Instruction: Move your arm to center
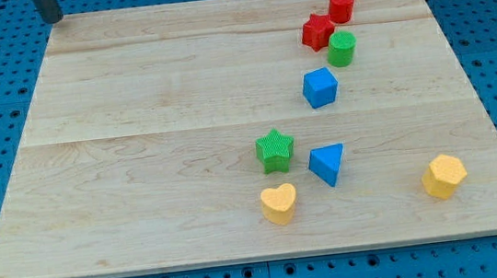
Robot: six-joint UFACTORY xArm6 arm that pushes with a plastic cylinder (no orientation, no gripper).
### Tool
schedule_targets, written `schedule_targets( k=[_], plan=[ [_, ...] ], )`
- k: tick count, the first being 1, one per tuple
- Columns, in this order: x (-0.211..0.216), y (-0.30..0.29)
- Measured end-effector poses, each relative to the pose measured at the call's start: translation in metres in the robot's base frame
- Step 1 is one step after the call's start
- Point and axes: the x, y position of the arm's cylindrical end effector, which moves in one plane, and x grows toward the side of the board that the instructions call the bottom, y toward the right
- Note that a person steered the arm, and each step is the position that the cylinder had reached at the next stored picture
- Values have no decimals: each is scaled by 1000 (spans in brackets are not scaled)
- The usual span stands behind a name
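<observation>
Camera view: my tip (53, 20) at the upper left corner of the wooden board (138, 141), well apart from every block.

No hand on the rod, so nothing open, closed or gripped. Upper right of the frame: red cylinder (341, 6), red star (317, 31) just beside it, green cylinder (342, 48) below, blue cube (320, 87) lower again. Lower middle: green star (275, 149), blue triangle (327, 163) to its right, yellow heart (279, 203) near the bottom edge. Lower right: yellow hexagon (444, 176), alone. Board centre bare, far from my tip.
</observation>
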Motion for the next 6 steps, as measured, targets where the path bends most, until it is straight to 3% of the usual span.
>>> schedule_targets(
  k=[1,3,6],
  plan=[
    [0,-8],
    [24,62],
    [133,134]
  ],
)
